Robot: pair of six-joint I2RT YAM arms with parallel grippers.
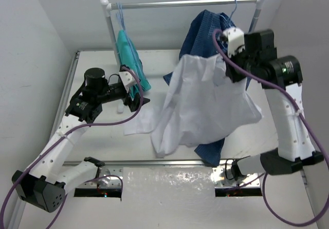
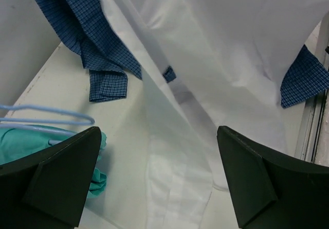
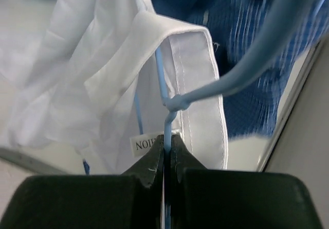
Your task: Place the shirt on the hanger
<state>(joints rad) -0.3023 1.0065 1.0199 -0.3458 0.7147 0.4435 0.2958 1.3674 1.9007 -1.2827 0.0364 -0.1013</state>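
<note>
At far left, hanging from the rack (image 1: 180,3): a teal garment (image 1: 128,54) (on a pale wire of its own). Just beside it, high over the table (image 1: 92,136): the left gripper (image 2: 159,131), jaws spread wide, nothing held between them. Under and ahead of it, a trailing end of the shirt (image 1: 205,105), lying flat on the table. Toward the middle, the bulk of the shirt lifted up, draped in loose folds from its collar, lower edge reaching the table. Behind it, showing above and below: a checked shirt (image 1: 205,28), one cuff resting on the table. At right, raised near the rack: the right gripper (image 3: 167,145), jaws pressed together, pinching the thin wire of the hanger (image 3: 176,103) just beside its twist. From there, wire running into the open collar, next to a label (image 3: 149,144). Cannot tell how far into the shoulders.
</note>
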